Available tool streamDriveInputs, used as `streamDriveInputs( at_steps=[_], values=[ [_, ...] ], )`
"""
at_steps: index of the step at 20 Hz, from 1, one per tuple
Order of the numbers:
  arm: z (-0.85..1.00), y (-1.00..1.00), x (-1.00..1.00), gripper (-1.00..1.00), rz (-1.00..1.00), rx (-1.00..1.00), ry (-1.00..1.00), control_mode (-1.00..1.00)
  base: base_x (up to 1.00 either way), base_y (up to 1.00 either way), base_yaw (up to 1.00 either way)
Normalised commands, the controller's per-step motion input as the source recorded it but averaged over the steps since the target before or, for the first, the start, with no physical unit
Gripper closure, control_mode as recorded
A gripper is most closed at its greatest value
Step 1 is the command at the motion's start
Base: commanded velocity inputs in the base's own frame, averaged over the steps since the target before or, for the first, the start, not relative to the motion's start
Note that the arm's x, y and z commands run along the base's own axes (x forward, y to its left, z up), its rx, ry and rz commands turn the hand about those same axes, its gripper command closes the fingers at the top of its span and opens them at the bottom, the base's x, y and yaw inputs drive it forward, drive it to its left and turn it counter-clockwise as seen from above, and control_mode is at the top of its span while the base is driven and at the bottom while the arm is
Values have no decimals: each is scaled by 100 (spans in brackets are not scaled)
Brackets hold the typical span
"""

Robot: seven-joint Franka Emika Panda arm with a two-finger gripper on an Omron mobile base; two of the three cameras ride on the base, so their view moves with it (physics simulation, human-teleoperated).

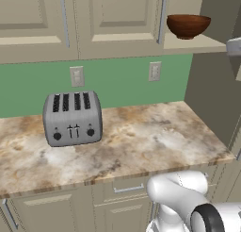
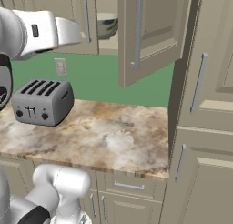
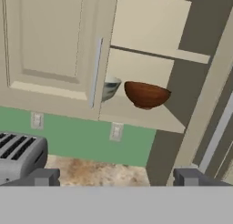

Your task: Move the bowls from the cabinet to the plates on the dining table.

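- Nearest to us, hand view: gripper [image 3: 116, 177] w/ both dark tips up at the bottom edge, jaws wide apart, nothing between them.
- Below/ahead we see the stone worktop [image 1: 141, 141] over drawer units, w/ a silver 4-slot toaster [image 1: 72, 118] standing on it toward the left, near the green backsplash.
- 2 wall outlets [image 1: 76, 76] on the green wall behind the toaster.
- Above that, the cabinet [image 3: 50, 45]: right door swung open, left door shut, long silver bar handles.
- On the cabinet's lower shelf we see the reddish-brown bowl [image 3: 146, 94], upright, toward the open right side.
- Grey-white bowl [image 3: 109, 87] just left of it, partly hidden by the shut door's edge; can't tell if the two touch.
- Right of the cabinet: a tall beige unit [image 2: 205, 104], floor to top.
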Motion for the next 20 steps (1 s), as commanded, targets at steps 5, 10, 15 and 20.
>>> streamDriveInputs(
  at_steps=[5, 10, 15, 20],
  values=[
    [-17, 24, 30, -100, 0, -15, 5, -100, 0, 0, 0],
    [-34, 0, 57, -100, 0, -14, 28, -100, 0, 0, 0],
    [-16, -1, 61, -100, -2, -17, 34, -100, 0, 0, 0],
    [0, -3, 6, -100, -7, -14, 23, -100, 0, 0, 0]
  ],
)
